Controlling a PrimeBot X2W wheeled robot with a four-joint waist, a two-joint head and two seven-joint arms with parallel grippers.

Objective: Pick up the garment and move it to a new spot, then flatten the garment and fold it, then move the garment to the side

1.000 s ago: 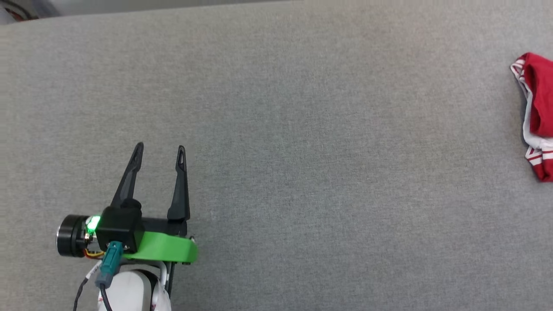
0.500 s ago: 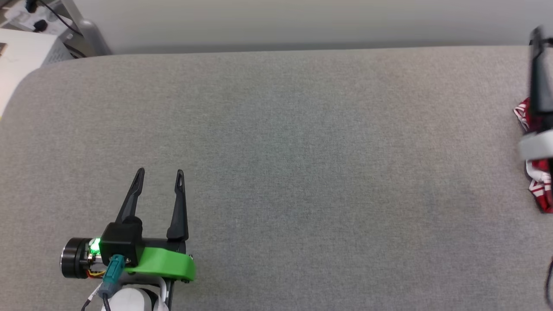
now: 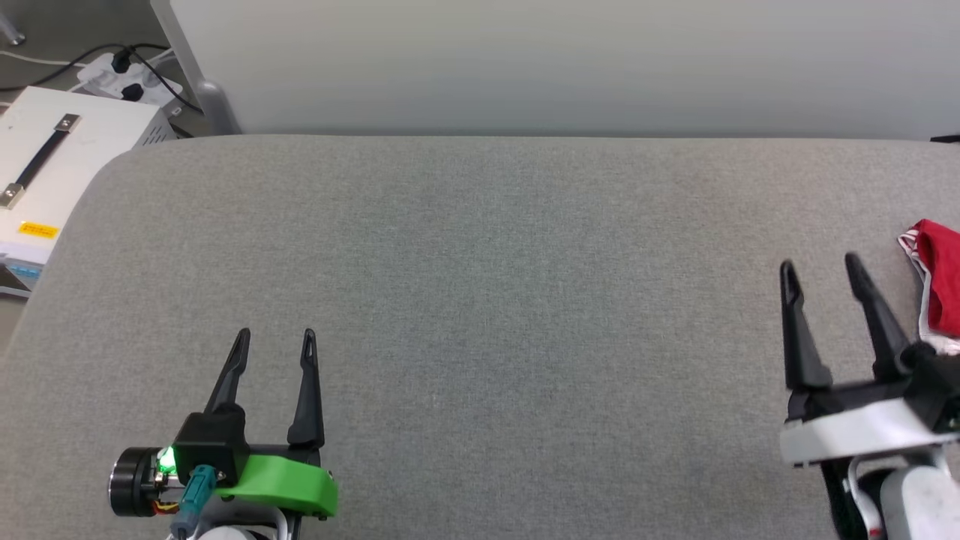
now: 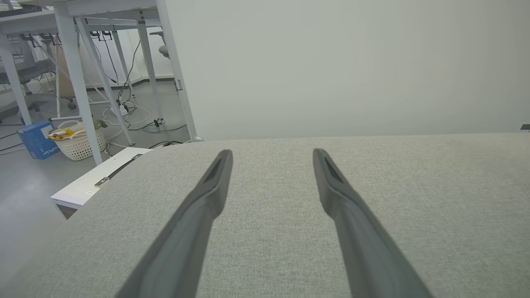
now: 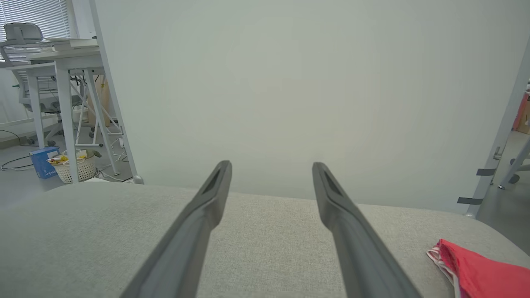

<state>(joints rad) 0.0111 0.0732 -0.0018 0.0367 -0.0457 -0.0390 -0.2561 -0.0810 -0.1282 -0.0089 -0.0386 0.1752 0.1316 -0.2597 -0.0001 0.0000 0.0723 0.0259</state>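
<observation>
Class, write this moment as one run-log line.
stage: job done, arms drawing back | left gripper: open, empty | right gripper: open, empty | garment: lying on grey surface, right of right gripper, folded

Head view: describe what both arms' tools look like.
The left tool has two long, tapering black fingers on a black block, a bright green bracket, a lit green lamp beside a black cylinder, and a teal connector with a dark cable. The right tool has the same black fingers on a white bracket.
</observation>
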